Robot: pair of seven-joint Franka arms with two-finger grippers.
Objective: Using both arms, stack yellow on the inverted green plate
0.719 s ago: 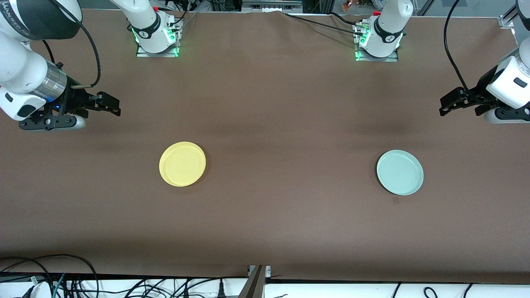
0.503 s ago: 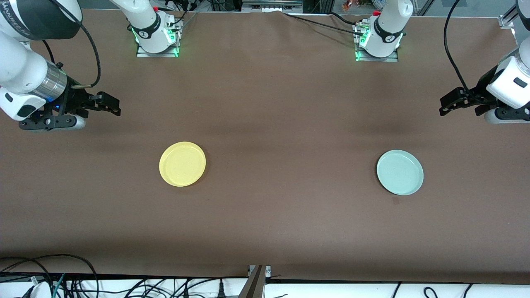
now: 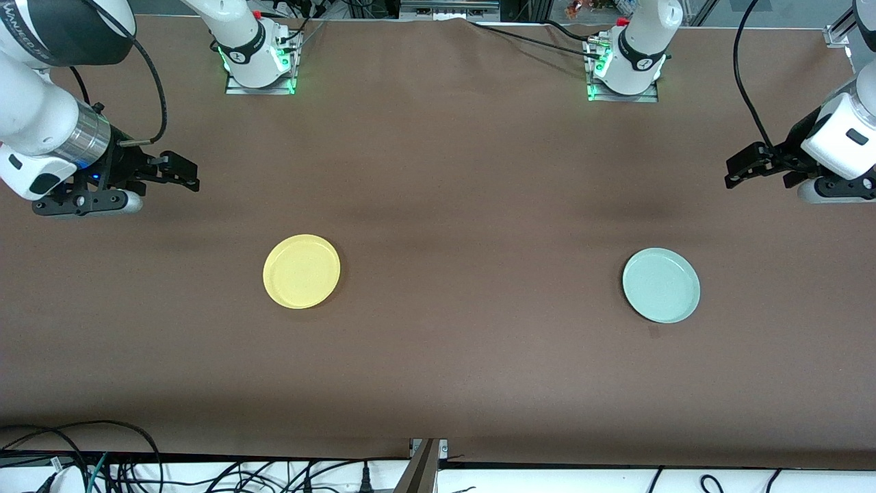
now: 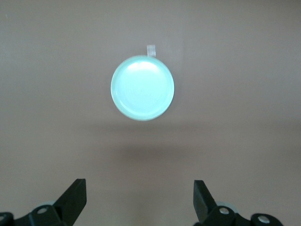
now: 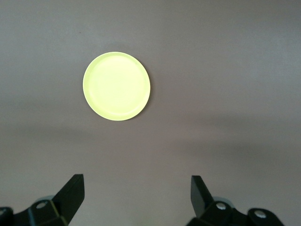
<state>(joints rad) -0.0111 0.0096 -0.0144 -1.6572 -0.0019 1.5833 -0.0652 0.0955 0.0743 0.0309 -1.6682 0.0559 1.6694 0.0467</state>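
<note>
Well apart on bare table [image 3: 465, 171], yellow [image 3: 302, 271] and green plate [image 3: 661, 285] lie rim-up; both end effectors, left [image 3: 733, 174] and right [image 3: 191, 175], hover wide open.

The green plate [image 3: 661, 285] is being shown hollow side up, so its underside is being hidden, as is that of the yellow [image 3: 302, 271]. Both wrist views are cutting off the gripper bodies, only fingers [image 4: 75, 200] being shown. The left arm [image 3: 838, 144] is being cropped by the front view's edge.

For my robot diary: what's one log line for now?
yellow plate: untouched | green plate: upright | left claw: open, waiting | right claw: open
</note>
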